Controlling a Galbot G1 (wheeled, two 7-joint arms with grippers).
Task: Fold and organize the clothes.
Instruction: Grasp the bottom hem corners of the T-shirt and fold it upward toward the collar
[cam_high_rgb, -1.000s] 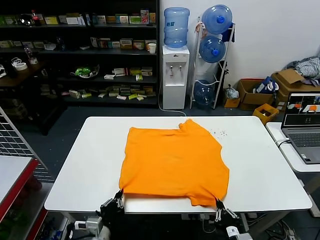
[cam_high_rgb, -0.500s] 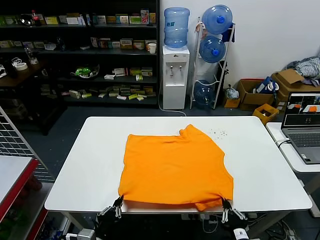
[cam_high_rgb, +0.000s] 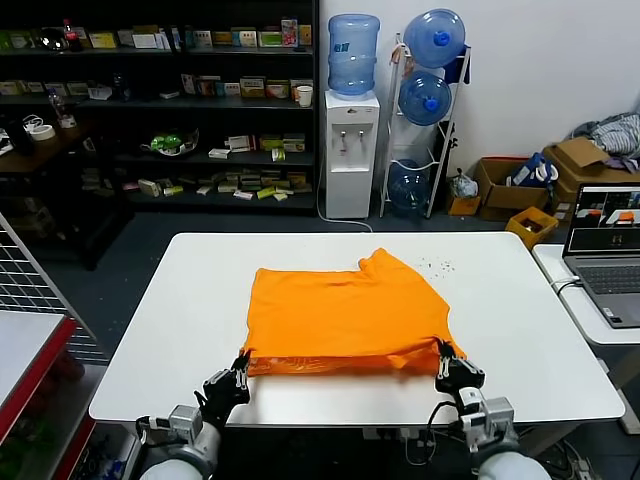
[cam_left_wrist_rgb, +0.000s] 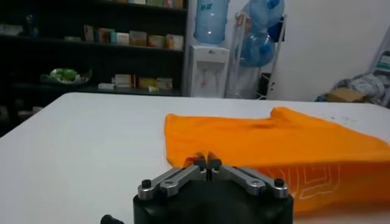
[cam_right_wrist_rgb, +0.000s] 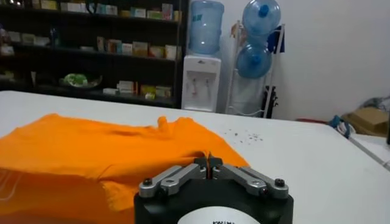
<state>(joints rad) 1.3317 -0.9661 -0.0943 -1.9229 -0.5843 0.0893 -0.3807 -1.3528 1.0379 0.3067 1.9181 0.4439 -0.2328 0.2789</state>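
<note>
The orange T-shirt (cam_high_rgb: 345, 310) lies on the white table (cam_high_rgb: 180, 340), its near hem lifted and carried back over the body so the white lettering shows along the raised edge (cam_left_wrist_rgb: 317, 179). My left gripper (cam_high_rgb: 240, 362) is shut on the near left corner of the hem; in the left wrist view (cam_left_wrist_rgb: 208, 162) orange cloth is pinched between the closed jaws. My right gripper (cam_high_rgb: 442, 352) is shut on the near right corner, also pinched in the right wrist view (cam_right_wrist_rgb: 208, 162). Both hold the hem just above the table.
A laptop (cam_high_rgb: 605, 255) sits on a side table at the right. A wire rack (cam_high_rgb: 30, 290) stands at the left. Shelves (cam_high_rgb: 160, 110), a water dispenser (cam_high_rgb: 350, 150) and cardboard boxes (cam_high_rgb: 520, 190) stand beyond the table's far edge.
Both grippers have lifted the near hem off the table's front edge and carried it up and away from me over the shirt; the shirt now looks shorter front to back.
</note>
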